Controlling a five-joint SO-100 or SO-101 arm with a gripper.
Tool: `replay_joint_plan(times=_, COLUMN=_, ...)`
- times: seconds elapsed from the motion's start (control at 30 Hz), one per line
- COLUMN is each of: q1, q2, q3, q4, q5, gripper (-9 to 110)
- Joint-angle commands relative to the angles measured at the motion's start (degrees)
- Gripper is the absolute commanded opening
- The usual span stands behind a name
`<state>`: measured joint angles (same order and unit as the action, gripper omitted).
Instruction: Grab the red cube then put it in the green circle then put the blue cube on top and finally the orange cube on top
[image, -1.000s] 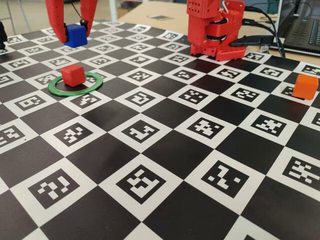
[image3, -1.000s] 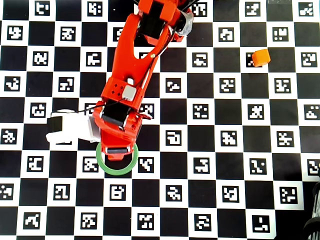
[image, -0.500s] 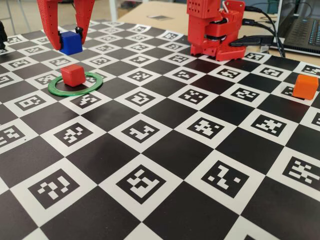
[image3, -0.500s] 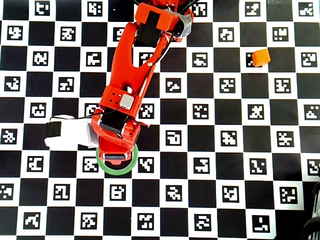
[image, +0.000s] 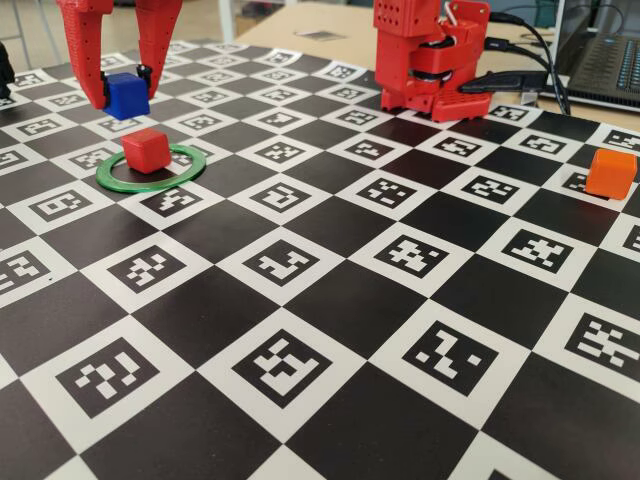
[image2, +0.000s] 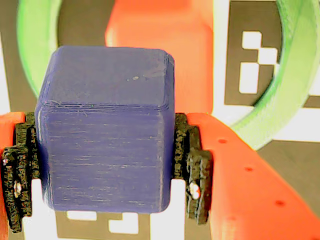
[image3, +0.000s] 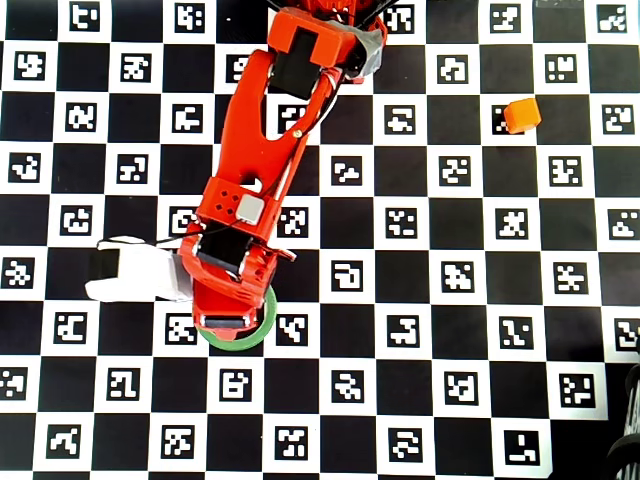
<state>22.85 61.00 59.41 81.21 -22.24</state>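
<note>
Carrying the blue cube (image: 126, 96) clamped between its fingers, the gripper (image: 120, 98) has slid left and lower vs. a sec ago, nearing the red cube (image: 146, 149) inside the green circle (image: 150, 166). Stacking looks imminent (orange cube (image: 610, 171) waits well apart, far right).

One small matte red plastic cube (image: 146, 149), one small deep-blue plastic cube (image: 126, 96), one small bright orange plastic cube (image: 610, 172), one thin glossy green ring (image: 186, 170), and one red robot arm (image3: 262, 170).

I see bright, even light and soft shadows; my wrist view blurs the glossy green ring (image2: 295, 85) behind.
</note>
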Motion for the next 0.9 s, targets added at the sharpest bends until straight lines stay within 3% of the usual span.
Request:
replay_joint_plan(times=0.0, q1=0.6, q2=1.7, q3=-2.3, q4=-0.9, q5=-0.6, gripper=1)
replay_joint_plan(times=0.87, q1=-0.5, q2=1.9, q3=1.5, q4=-1.1, q5=-0.8, gripper=1)
